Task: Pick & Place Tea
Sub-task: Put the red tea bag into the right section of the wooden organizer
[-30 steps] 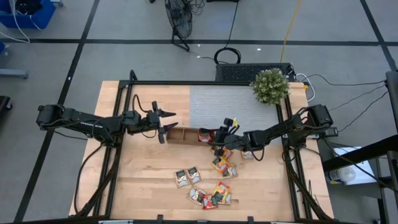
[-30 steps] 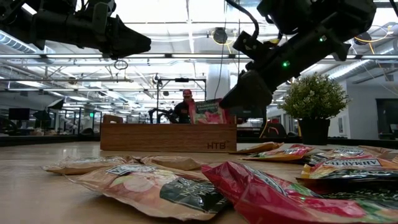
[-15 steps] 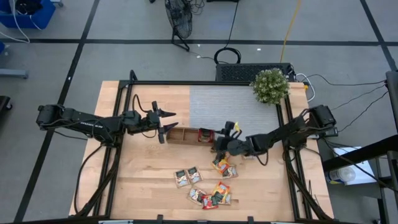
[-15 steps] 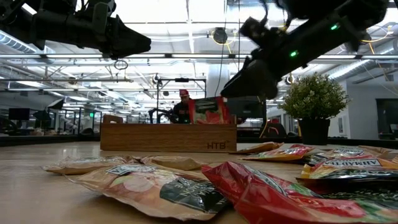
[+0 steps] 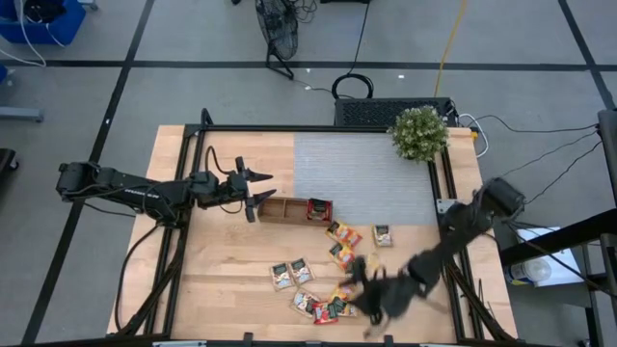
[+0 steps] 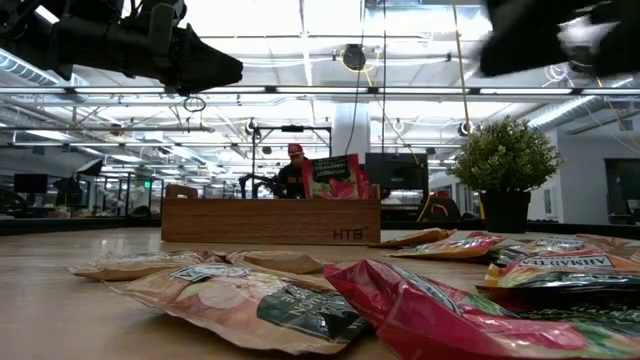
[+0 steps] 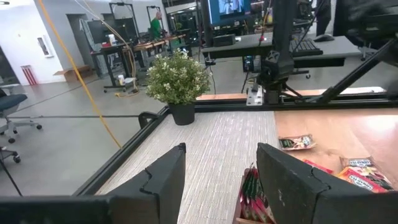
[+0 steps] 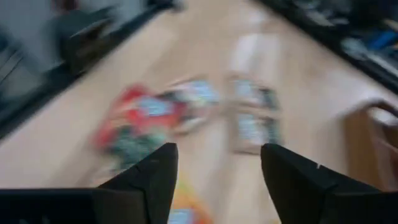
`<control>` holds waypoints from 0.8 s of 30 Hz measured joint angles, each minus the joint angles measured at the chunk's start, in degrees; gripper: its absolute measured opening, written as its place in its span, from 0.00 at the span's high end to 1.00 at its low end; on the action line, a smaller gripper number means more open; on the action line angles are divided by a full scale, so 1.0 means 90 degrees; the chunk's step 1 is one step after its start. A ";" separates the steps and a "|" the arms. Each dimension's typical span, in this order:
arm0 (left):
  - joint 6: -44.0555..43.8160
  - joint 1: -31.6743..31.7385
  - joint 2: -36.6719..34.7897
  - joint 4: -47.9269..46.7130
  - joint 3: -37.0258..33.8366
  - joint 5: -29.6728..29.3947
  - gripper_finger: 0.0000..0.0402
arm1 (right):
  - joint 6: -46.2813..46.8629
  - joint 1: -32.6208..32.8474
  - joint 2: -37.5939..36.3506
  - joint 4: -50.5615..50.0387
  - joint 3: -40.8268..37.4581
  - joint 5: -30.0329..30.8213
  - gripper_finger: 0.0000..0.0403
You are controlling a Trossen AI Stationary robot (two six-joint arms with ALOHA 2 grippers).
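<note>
While both arms hang over the wooden table (image 5: 222,270), the tray (image 5: 289,209) at its centre holds red tea sachets (image 5: 319,209); more sachets (image 5: 323,289) lie scattered toward five o'clock. Right gripper (image 5: 366,297) hovers there, fingers spread, empty. Left gripper (image 5: 258,190), at nine o'clock of the tray, is spread too.

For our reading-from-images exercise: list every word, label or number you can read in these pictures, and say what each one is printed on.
"HTB": on the front wall of the wooden tray, low view.
"ARMADALE", partly cut off: on the dark label of a tea sachet at the right, low view.
Labels on the other tea sachets: too small or blurred to read.
Monitor in the room behind: unreadable.
</note>
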 joint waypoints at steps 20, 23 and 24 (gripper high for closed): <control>0.0000 -0.0001 0.0001 -0.0002 -0.0002 0.0000 0.50 | -0.2206 0.0208 0.2119 -0.2254 0.2262 0.0007 0.50; 0.0000 -0.0001 0.0001 -0.0002 -0.0002 -0.0002 0.50 | -0.2448 0.0141 0.2150 -0.2330 0.2262 -0.0010 0.50; 0.0000 0.0001 0.0001 -0.0002 -0.0002 0.0000 0.50 | -0.2541 0.0135 0.2179 -0.2316 0.2262 -0.0007 0.50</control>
